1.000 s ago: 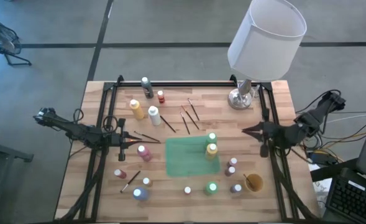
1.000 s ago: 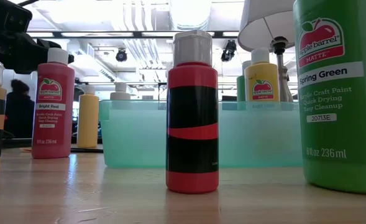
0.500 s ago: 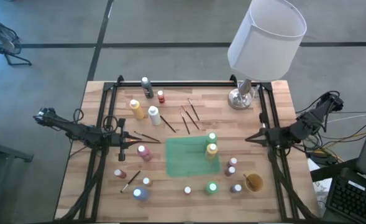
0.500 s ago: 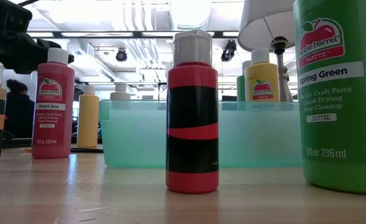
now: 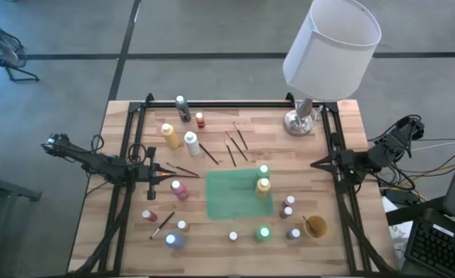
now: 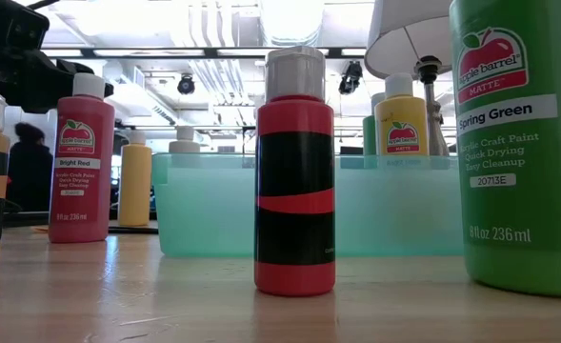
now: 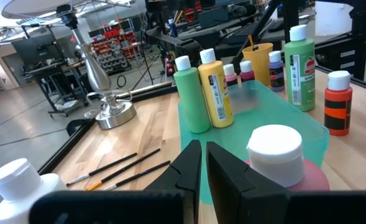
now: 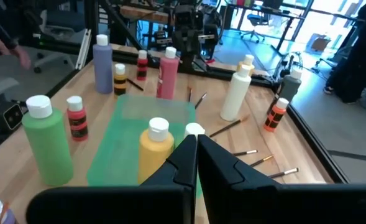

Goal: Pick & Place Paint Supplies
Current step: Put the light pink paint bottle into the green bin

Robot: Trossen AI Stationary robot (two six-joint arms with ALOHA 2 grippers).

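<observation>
Just ahead of my left gripper (image 7: 200, 163), fingers pressed together: pink bottle (image 5: 179, 188), left of green mat (image 5: 239, 194) | right gripper (image 5: 318, 164) closed, table's right edge | risk: closed tips topple the bottle into nearby brushes (image 5: 182, 170).

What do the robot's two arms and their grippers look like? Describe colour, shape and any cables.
Both arms are dark, thin and jointed. The left gripper and the right gripper each taper to two pointed black fingers. Black cables loop along each arm.
</observation>
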